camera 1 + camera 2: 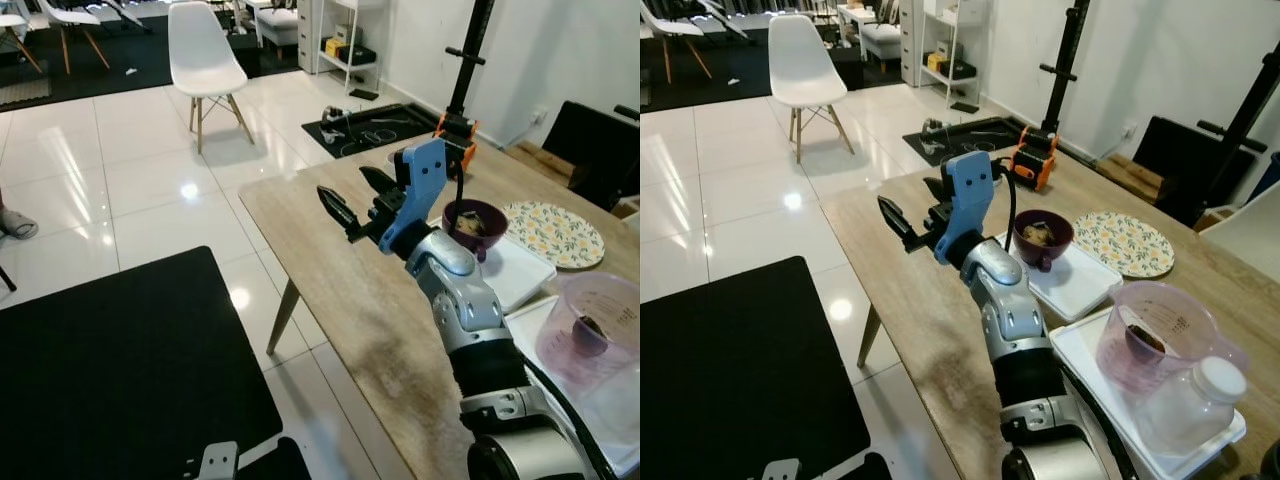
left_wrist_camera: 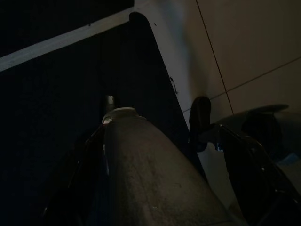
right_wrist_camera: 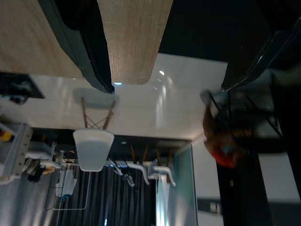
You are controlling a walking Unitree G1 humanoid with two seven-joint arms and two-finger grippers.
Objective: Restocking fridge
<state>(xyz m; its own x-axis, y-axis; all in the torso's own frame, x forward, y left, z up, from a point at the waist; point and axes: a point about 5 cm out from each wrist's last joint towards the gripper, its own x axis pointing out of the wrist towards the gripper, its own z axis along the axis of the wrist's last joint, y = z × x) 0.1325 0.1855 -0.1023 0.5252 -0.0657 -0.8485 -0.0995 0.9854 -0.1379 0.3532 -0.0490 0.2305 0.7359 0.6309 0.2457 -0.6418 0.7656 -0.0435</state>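
While the right gripper [image 1: 908,205] hovers over the bench [image 1: 930,330] with jaws released and empty, the purple bowl [image 1: 1042,240] sits ungrasped, so restocking looks barely begun.

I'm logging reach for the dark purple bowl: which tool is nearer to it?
Right. The right tool is raised over the wooden table, beside the purple bowl. The left tool hangs low over the floor, away from the table.

White chair [image 1: 205,52] stood on tiled floor [image 1: 120,170], well apart from wooden table [image 1: 330,270]. Black mat [image 1: 120,370] lay beside table's near corner. Orange-black device [image 1: 1037,158] sat at table's far edge, w/ floral plate [image 1: 1124,243] near far-right side.
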